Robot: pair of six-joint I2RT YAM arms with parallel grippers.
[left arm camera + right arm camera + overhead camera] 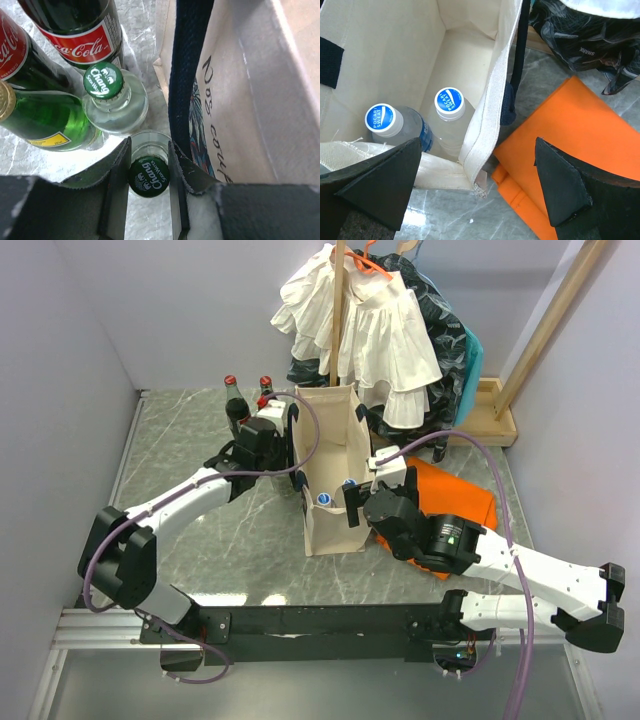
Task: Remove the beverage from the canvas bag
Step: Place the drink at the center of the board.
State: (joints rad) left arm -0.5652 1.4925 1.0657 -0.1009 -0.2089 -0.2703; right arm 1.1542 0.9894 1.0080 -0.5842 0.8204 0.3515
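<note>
My left gripper [149, 167] is closed narrowly on the neck of a green-capped Chang soda water bottle [149, 176], one finger against each side of it. The bottle is outside the canvas bag [335, 455], just beside its left wall and its dark navy strap [187, 75]. I cannot tell whether its base rests on the table [200, 540]. Just beyond it, farther from me, stands a second Chang bottle [107, 95], and touching that on its left is a green glass bottle [45, 117] with a gold cap. Two Coca-Cola bottles [80, 40] stand at the far side of the group. The bag stands upright and open-topped in the middle of the grey marbled table. Inside it, at its near end, two Pocari Sweat bottles [450, 102] with blue and white caps stand upright side by side. My right gripper [475, 185] is spread wide and holds nothing. It hovers over the bag's near right corner, with its left finger [385, 185] above the near rim and its right finger [565, 185] above a flat folded orange cloth [570, 130]. The cloth lies on the table just right of the bag.
</note>
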